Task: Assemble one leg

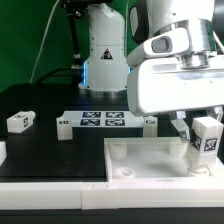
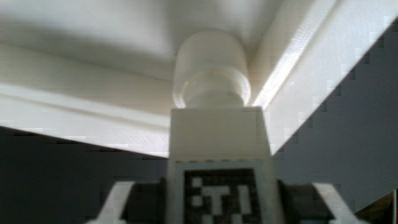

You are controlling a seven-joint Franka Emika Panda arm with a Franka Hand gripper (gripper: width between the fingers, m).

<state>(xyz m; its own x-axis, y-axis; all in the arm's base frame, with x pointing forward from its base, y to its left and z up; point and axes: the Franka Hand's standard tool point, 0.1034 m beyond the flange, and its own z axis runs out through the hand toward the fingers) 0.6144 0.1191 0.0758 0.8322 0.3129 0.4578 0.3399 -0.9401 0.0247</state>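
My gripper [image 1: 204, 134] is shut on a leg [image 1: 207, 139], a small white blocky post with a black-and-white tag on its face. It holds the leg upright over the right end of the large white square panel [image 1: 150, 158], near a corner. In the wrist view the leg [image 2: 221, 140] stands between my fingers [image 2: 128, 200], its rounded tip pointing at the round socket at the panel's corner. Whether the tip touches the panel I cannot tell. A second leg [image 1: 21, 122] lies on the black table at the exterior view's left.
The marker board [image 1: 103, 123] lies flat behind the panel at the middle of the table. The arm's white base [image 1: 104, 50] stands at the back. Part of another white piece [image 1: 2, 152] shows at the left edge.
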